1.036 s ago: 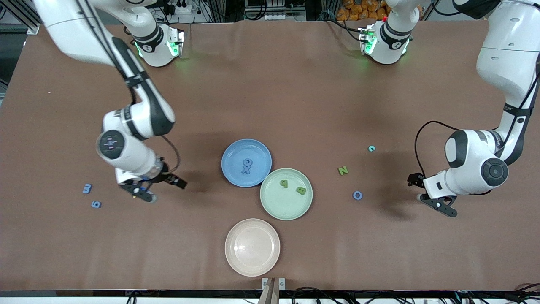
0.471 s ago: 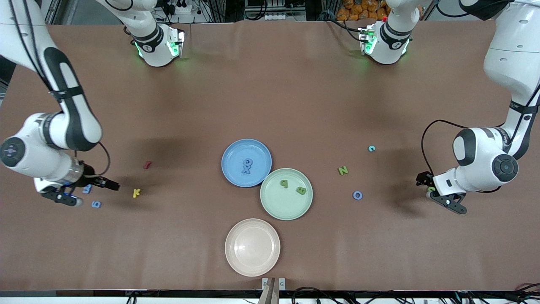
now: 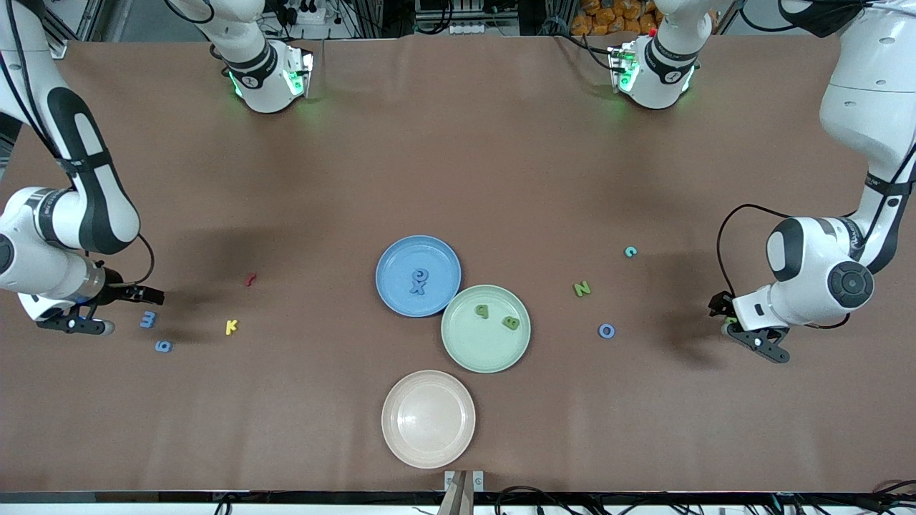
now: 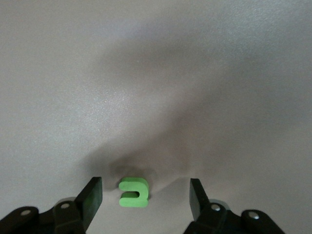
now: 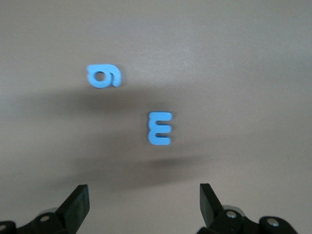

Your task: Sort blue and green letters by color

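Observation:
My right gripper (image 3: 77,325) is open and empty, low over the table at the right arm's end, beside a blue E (image 3: 147,319) and a blue 6 (image 3: 163,346). Both lie ahead of its fingers in the right wrist view, the E (image 5: 160,128) closer than the 6 (image 5: 103,76). My left gripper (image 3: 757,342) is open at the left arm's end. A small green letter (image 4: 133,191) lies on the table between its fingers (image 4: 92,197). A green N (image 3: 582,289) and a blue O (image 3: 606,330) lie loose. The blue plate (image 3: 401,250) holds two blue letters; the green plate (image 3: 486,354) holds two green ones.
An empty pink plate (image 3: 428,418) sits nearest the front camera. A yellow K (image 3: 230,327) and a red squiggle (image 3: 250,279) lie between the blue E and the blue plate. A teal c (image 3: 630,251) lies farther from the camera than the N.
My right arm has swung from near the plates out to its end of the table, uncovering the K and red piece. My left gripper has shifted slightly toward its end.

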